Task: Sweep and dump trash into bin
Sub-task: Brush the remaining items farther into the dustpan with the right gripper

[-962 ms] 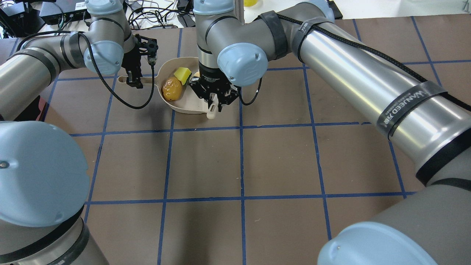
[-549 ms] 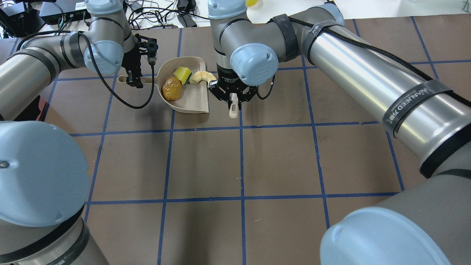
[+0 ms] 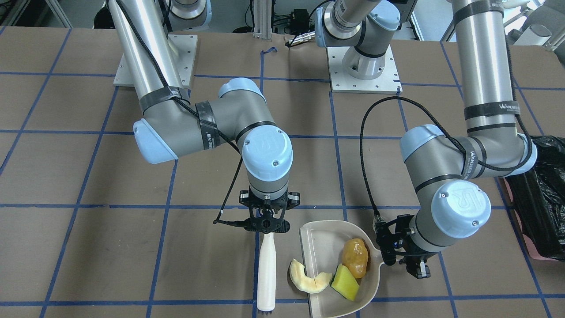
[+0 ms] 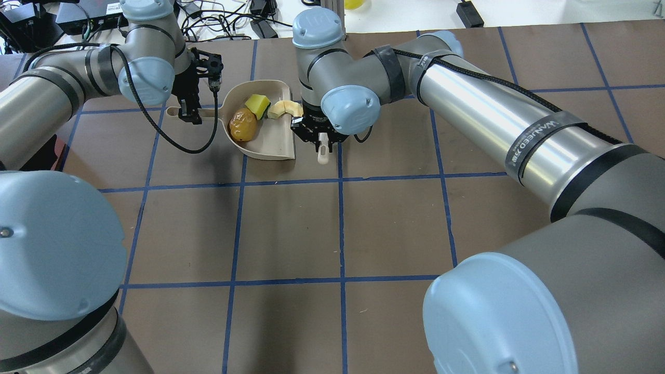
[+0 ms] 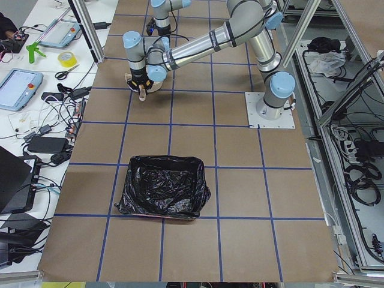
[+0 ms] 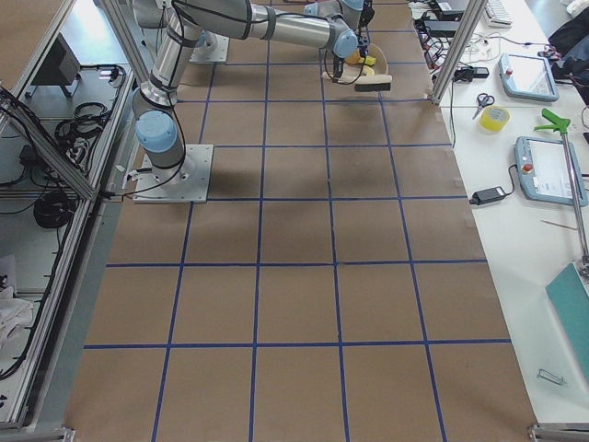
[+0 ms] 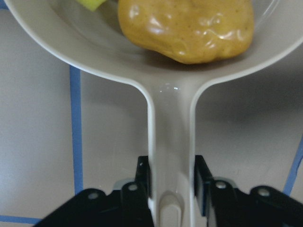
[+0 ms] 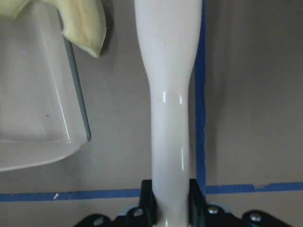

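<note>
**While Both Arms Are Holding Their Tools, a Rind Slice Is Straddling the Dustpan Lip**

As the left gripper is clamping its fingers on either side of the beige dustpan's handle, the pan is sitting on the table with its open edge facing the robot's right. An amber-brown blob is lying inside, close to the handle end. A yellow-green wedge is resting just beside it, and whether the two are touching I cannot tell. The pale rind slice is lying across the pan's open edge, partly inside and partly out on the table, with its inner tip reaching the wedge.

The right gripper is pinching the near end of a white brush, its fingers closed tight against the handle. The brush is stretching away from the robot along a blue tape line. It is running parallel to the pan's open edge and just beside it, with a narrow gap separating it from the rind. A small tuft of dark bristles is showing at its far end. Whether the brush is touching the table I cannot tell.

The bin, lined with a crinkled black bag and showing pink at its base in the front view, is standing well apart from the pan, toward the table's end on the robot's left.
</note>
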You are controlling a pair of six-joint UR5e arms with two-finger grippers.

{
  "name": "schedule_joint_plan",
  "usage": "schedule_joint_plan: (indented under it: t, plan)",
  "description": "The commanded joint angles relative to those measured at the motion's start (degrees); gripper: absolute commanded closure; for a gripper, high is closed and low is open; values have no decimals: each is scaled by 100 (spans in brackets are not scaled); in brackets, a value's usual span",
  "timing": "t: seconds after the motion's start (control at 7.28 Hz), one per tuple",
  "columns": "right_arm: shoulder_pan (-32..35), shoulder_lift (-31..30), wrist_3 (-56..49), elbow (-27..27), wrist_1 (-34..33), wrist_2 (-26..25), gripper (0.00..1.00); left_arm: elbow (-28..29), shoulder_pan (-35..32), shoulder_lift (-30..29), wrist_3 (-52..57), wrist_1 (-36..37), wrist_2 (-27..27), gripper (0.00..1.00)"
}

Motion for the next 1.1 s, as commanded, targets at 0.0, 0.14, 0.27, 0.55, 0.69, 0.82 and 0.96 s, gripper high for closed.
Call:
schedule_joint_plan:
  t: [0.0, 0.14, 0.27, 0.55, 0.69, 0.82, 0.96]
  plan:
    - [40, 250, 61, -235, -184, 223, 100, -15, 0, 1, 0, 0, -9, 99]
    - [101, 417, 166, -410, -184, 347, 100, -24, 0, 18, 0, 0, -9, 99]
    - [145, 557, 236, -525, -175, 453, 100, -24, 0, 9, 0, 0, -9, 99]
    - [286, 691, 639, -692, -184, 867, 100, -15, 0, 9, 0, 0, -9, 99]
    - [443, 708, 928, -789, -184, 876, 100, -15, 0, 18, 0, 0, -9, 99]
    - [575, 734, 1210, -903, -184, 980, 100, -15, 0, 18, 0, 0, -9, 99]
    - [585, 709, 1143, -948, -141, 1059, 100, -15, 0, 27, 0, 0, -9, 99]
